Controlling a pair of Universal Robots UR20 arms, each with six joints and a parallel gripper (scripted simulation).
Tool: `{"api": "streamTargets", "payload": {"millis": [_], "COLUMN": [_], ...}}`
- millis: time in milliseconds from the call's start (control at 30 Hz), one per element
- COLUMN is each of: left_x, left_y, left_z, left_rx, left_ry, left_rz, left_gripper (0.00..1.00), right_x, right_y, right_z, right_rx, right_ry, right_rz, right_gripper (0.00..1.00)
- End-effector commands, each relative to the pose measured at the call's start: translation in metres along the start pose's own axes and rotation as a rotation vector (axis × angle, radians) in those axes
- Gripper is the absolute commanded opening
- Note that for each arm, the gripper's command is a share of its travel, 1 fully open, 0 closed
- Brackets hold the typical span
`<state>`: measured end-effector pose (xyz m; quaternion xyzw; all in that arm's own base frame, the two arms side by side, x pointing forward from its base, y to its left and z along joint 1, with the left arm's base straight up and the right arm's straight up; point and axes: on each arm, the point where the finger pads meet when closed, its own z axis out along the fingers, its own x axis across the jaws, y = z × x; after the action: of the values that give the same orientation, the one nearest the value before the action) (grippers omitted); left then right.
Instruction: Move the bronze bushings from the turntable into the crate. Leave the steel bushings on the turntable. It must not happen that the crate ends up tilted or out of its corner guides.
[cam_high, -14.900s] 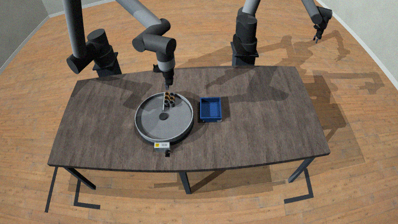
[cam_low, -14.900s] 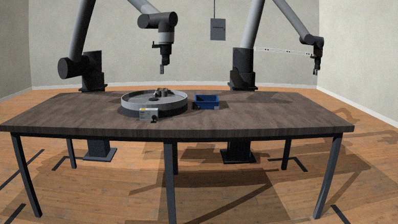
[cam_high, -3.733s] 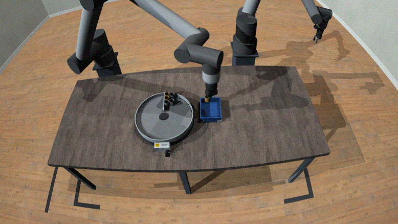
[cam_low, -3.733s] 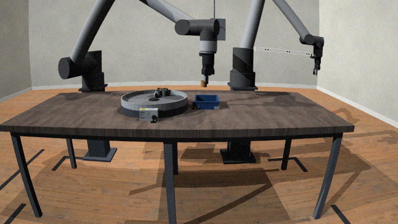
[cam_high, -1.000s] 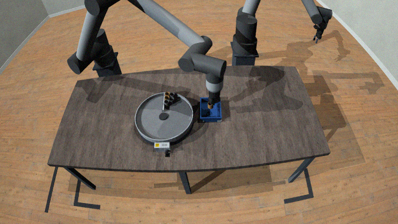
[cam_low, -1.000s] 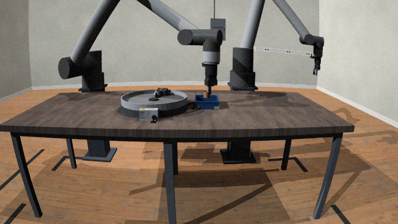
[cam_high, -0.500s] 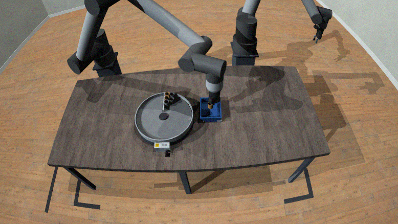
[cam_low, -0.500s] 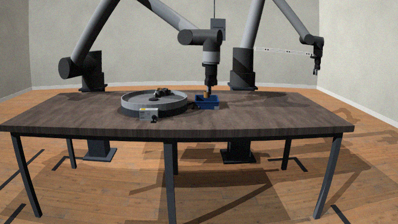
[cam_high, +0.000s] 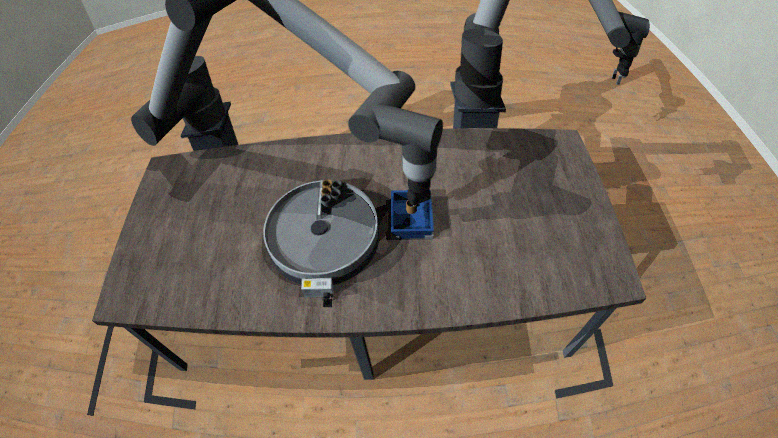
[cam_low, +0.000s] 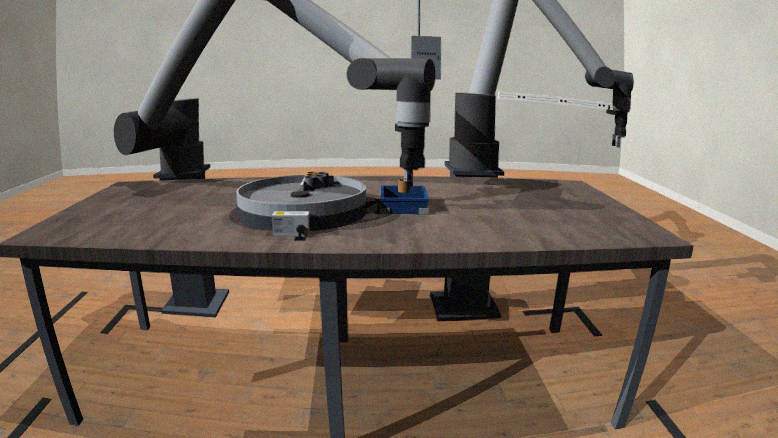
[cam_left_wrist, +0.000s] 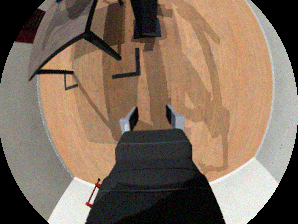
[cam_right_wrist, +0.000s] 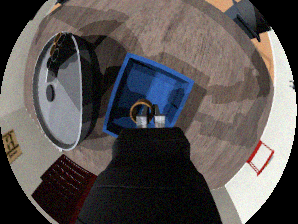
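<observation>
A bronze bushing (cam_high: 410, 207) (cam_low: 402, 186) (cam_right_wrist: 132, 111) is held upright by its wall in my right gripper (cam_high: 415, 204) (cam_right_wrist: 151, 110), which is shut on it. It hangs at the crate's opening, its lower end about at rim height. The blue crate (cam_high: 412, 231) (cam_low: 402, 205) (cam_right_wrist: 160, 67) looks level; a pale corner guide (cam_high: 429, 236) (cam_low: 423, 211) shows at its front right. The turntable (cam_high: 304, 250) (cam_right_wrist: 67, 120) bears bronze bushings (cam_high: 326, 183) and dark steel bushings (cam_high: 325, 199) clustered at its back. My left gripper (cam_high: 617, 77) (cam_low: 616, 141) (cam_left_wrist: 152, 111) is open and empty, off the table.
A thin divider bar (cam_high: 319, 204) stands beside the bushing cluster. A white box (cam_high: 316, 285) (cam_low: 290, 223) with a small black part sits at the turntable's front. The turntable's raised rim is close to the crate's left side. The crate's inside is partly in shadow.
</observation>
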<state>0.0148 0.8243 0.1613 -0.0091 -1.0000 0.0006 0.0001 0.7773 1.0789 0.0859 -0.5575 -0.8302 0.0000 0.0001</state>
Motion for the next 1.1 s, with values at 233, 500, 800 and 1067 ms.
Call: {"api": "streamTargets", "payload": {"millis": [233, 500, 800, 1067], "left_x": [0.0, 0.0, 0.0, 0.0], "left_y": [0.0, 0.0, 0.0, 0.0], "left_z": [-0.001, -0.001, -0.001, -0.001], "left_rx": [-0.001, -0.001, -0.001, -0.001], "left_ry": [0.0, 0.0, 0.0, 0.0], "left_rz": [0.0, 0.0, 0.0, 0.0], "left_gripper": [1.0, 1.0, 1.0, 1.0], "right_x": [0.0, 0.0, 0.0, 0.0], "right_y": [0.0, 0.0, 0.0, 0.0], "right_z": [0.013, 0.027, 0.035, 0.037], "right_rx": [-0.001, -0.001, -0.001, -0.001], "right_ry": [0.001, 0.001, 0.001, 0.001], "right_rz": [0.0, 0.0, 0.0, 0.0], "right_gripper": [0.0, 0.0, 0.0, 0.0]}}
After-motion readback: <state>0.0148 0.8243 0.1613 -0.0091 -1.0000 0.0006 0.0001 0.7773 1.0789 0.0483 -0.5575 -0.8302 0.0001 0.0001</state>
